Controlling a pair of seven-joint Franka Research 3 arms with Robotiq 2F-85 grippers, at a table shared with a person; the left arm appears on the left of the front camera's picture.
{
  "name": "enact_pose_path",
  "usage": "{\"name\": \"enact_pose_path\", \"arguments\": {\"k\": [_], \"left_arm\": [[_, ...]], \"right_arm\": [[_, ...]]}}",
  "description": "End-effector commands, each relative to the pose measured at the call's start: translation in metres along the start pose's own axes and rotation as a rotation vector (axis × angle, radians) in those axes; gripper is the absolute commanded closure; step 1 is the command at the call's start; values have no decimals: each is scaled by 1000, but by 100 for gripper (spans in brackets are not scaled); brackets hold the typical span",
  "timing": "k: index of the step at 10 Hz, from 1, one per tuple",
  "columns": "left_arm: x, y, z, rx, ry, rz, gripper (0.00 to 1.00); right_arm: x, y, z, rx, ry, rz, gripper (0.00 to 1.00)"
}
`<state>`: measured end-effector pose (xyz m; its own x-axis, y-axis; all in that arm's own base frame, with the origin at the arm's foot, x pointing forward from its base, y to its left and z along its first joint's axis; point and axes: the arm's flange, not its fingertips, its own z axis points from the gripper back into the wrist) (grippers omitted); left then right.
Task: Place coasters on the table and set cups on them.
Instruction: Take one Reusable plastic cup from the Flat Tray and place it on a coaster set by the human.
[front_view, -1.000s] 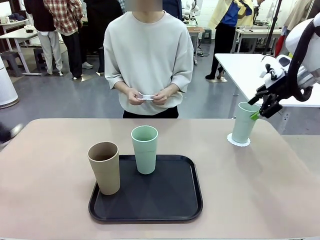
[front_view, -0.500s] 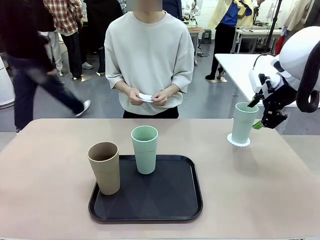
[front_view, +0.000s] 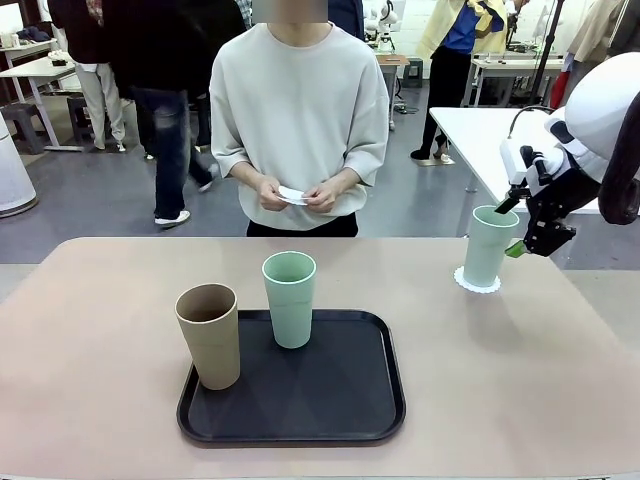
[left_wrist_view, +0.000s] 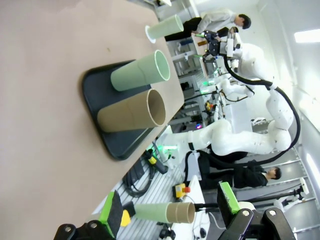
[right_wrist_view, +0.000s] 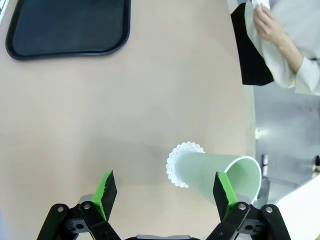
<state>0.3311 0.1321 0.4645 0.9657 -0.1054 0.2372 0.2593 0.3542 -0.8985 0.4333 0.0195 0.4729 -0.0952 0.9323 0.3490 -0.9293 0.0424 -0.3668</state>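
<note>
**Desk:** What has moved?

**Operator:** Since a second ago my right gripper (front_view: 518, 230) has shifted a little, still open, at the right-hand mint cup's 3 o'clock. A passer-by in the background has walked across. No cup has shifted.

**Desk:** Front view?

**Operator:** That cup stands upright on a lacy white coaster (front_view: 477, 283), at 2 o'clock on the table (front_view: 100, 340). A black tray (front_view: 300, 428) lies toward 6 o'clock. On it stand the tan cup (front_view: 210, 335) at its 9 o'clock and the tray mint cup (front_view: 290, 300) at its 12 o'clock, both upright. A person (front_view: 298, 110) at the table's 12 o'clock holds something small and white in both hands (front_view: 295, 195).

**Desk:** Left wrist?

**Operator:** My left gripper (left_wrist_view: 169, 205) has its jaws spread wide and grips nothing. The tray and its two cups sit toward 11 o'clock in the picture.

**Desk:** Right wrist?

**Operator:** The jaws are spread wide here too, and empty. The cup on its coaster shows between the pads, nearer the 4 o'clock pad. I cannot tell whether they touch. The tray is at 11 o'clock.
</note>
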Motion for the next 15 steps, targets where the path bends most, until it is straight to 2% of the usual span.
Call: {"name": "enact_pose_path", "arguments": {"k": [1,8,10,11,12,13,14,15], "left_arm": [[-1,-1,2,-12,-5,-6,0],[-1,-1,2,-12,-5,-6,0],[-1,-1,2,-12,-5,-6,0],[-1,-1,2,-12,-5,-6,0],[-1,-1,2,-12,-5,-6,0],[-1,-1,2,-12,-5,-6,0],[-1,-1,2,-12,-5,-6,0],[-1,-1,2,-12,-5,-6,0]], "right_arm": [[3,0,0,-12,10,-16,0],[0,0,0,0,-4,0,0],[14,24,18,226,50,-257,0],[28,45,44,318,67,-385,0],[34,61,62,401,174,-433,0],[44,75,75,372,195,-505,0],[52,86,87,347,221,-646,0],[58,87,94,245,267,-744,0]]}}
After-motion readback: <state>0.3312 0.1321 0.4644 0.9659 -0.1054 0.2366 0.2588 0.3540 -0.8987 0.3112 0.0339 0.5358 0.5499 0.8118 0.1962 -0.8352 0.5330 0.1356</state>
